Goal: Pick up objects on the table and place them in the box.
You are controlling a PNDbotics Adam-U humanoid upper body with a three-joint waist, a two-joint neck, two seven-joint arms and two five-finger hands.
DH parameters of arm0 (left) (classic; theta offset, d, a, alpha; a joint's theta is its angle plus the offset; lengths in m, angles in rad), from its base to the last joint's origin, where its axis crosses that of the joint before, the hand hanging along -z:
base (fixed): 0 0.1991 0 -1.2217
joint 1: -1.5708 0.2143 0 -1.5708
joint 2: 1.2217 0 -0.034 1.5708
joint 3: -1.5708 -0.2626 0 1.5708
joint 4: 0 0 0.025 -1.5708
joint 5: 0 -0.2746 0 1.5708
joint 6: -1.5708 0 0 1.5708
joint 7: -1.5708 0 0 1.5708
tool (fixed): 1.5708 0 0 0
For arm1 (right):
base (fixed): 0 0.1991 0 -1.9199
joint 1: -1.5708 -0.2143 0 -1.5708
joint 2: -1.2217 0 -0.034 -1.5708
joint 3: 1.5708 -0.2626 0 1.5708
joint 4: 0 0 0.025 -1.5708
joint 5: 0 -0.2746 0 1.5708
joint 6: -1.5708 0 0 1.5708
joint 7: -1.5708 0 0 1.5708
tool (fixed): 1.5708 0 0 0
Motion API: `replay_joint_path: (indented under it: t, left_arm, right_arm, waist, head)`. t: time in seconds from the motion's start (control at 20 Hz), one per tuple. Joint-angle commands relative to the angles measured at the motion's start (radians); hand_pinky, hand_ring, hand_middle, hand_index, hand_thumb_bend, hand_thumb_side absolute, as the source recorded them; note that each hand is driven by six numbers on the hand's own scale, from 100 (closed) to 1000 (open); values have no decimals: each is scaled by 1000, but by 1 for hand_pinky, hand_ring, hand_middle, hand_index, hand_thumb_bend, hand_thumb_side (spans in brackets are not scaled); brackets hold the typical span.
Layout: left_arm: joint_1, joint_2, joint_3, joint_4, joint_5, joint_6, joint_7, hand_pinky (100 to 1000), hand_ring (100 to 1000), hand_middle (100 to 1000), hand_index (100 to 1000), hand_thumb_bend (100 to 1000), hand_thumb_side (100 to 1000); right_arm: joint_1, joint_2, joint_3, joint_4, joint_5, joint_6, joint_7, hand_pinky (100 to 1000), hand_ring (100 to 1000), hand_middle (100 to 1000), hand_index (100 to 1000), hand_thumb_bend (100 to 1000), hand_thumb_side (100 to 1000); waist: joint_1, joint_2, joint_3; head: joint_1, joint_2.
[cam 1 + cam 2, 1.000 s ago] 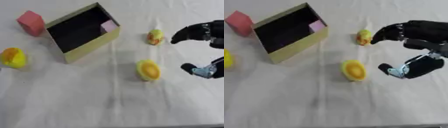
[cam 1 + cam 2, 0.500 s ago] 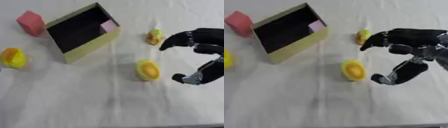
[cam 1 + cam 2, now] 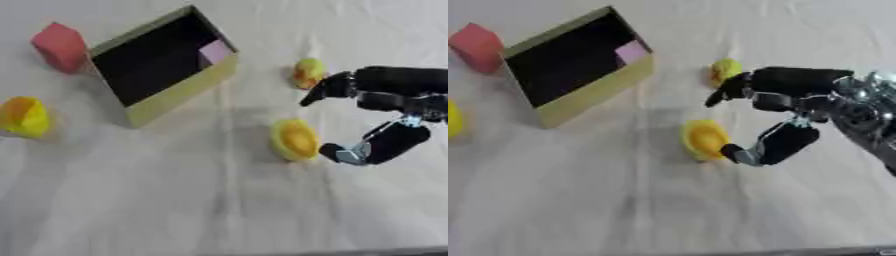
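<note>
The tabletop (image 3: 175, 200) is covered by a pale, creased cloth. No writing, label or brand can be read on anything in view.

An open box (image 3: 166, 62) with tan cardboard walls and a dark inside is seen at upper left, set askew. 1 pale pink block (image 3: 215, 50) lies inside it, in the near right corner against the wall.

A red block (image 3: 59, 46) stands on the cloth just beside the box's far left corner, outside it. A yellow-orange rounded object (image 3: 24, 116) lies near the left edge, well apart from the box's near side.

A small yellow object (image 3: 308, 73) sits to the right of the box, apart from it; its shape cannot be made out further. A larger yellow rounded object (image 3: 294, 139) lies nearer the middle of the cloth, below the small one.

The right hand (image 3: 785, 95) is seen entering from the right edge, black with silver parts. It is spread open, with nothing held: the fingers (image 3: 728, 91) are stretched toward the left, their tips near the small yellow object, and the thumb (image 3: 767, 146) is curved below, its tip just beside the right edge of the larger yellow object. Contact between thumb and object cannot be told. The larger yellow object is thus flanked on its right by the open span of the hand, but is not enclosed by it.

The left hand is not seen in either view.
</note>
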Motion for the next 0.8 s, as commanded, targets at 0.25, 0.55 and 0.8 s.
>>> replay_joint_path:
  t: [0.25,0.55,0.8]
  left_arm:
    - [-13,12,2,-15,6,-2,-8,698,669,706,819,448,541]
    - [-15,8,1,-15,7,-2,-8,697,669,706,818,448,542]
    - [-15,7,0,-15,7,-2,-10,698,670,707,818,445,543]
  right_arm:
    - [-25,45,13,80,45,-1,-14,878,879,849,905,310,442]
    - [-27,76,24,127,70,-15,-10,881,885,857,909,315,458]
    - [-28,94,28,157,90,-28,-12,881,885,856,909,313,463]
  waist:
    - [4,-12,5]
    - [5,-6,6]
    - [7,-3,8]
  head:
    - [-6,-8]
    - [-7,-11]
    - [-8,-13]
